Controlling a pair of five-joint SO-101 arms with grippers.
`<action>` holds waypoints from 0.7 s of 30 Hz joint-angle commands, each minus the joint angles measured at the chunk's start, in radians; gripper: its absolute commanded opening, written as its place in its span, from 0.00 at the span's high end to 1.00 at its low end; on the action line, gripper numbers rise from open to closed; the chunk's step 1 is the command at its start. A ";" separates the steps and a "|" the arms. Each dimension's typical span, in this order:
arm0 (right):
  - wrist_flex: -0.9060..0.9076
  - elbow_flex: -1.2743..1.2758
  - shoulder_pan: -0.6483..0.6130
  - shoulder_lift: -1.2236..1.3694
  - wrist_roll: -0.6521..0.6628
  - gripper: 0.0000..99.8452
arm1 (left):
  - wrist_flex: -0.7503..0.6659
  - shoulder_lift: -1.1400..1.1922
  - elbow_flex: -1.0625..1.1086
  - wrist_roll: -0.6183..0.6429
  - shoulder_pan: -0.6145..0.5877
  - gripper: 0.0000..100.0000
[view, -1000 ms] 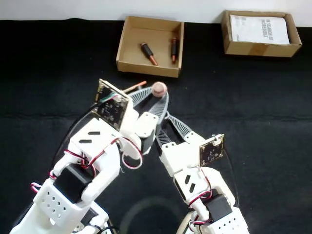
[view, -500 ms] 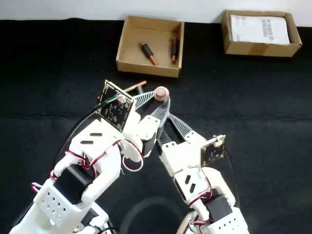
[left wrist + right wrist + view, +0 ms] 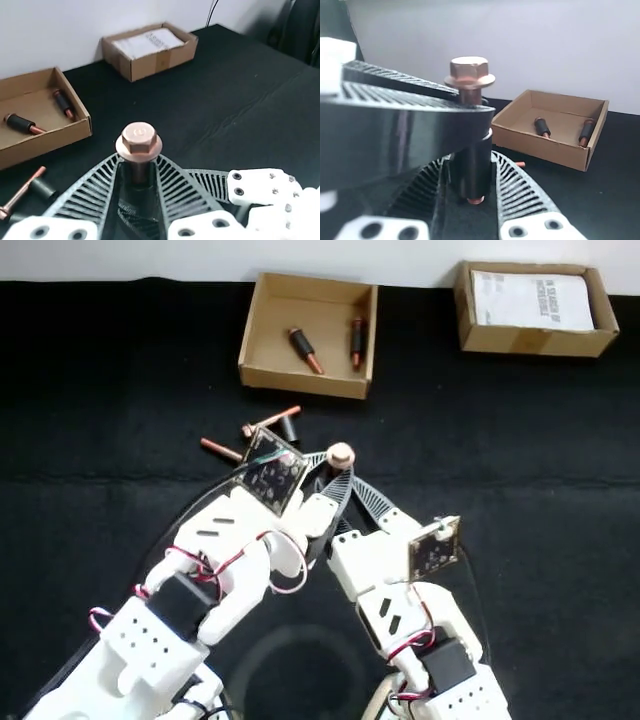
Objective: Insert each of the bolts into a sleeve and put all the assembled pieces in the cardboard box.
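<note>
We see the bolt (image 3: pixel 138 140) upright through the sleeve (image 3: pixel 470 167): left gripper (image 3: pixel 138 165) grasps bolt, right gripper (image 3: pixel 470 185) grasps sleeve; cardboard box (image 3: pixel 300 381) beyond.

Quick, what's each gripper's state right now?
Left gripper: closed on the bolt.
Right gripper: closed on the sleeve.

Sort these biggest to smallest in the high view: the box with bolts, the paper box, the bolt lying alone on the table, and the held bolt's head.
1. Cardboard box and paper box: they look about alike, so I won't rank them.
2. Lone bolt.
3. Head of the gripped bolt, the smallest.
</note>
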 commanded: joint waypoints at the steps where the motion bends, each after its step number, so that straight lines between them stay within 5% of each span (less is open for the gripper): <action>1: -0.019 0.131 -0.007 -0.028 0.026 0.99 | -0.009 0.016 -0.002 -0.002 -0.036 0.98; 8: -0.019 0.127 -0.007 -0.028 0.028 0.99 | 0.163 -0.012 -0.012 0.003 -0.119 0.75; 21: -0.025 0.124 0.038 -0.028 0.028 0.99 | 0.523 -0.259 -0.113 0.002 -0.137 0.73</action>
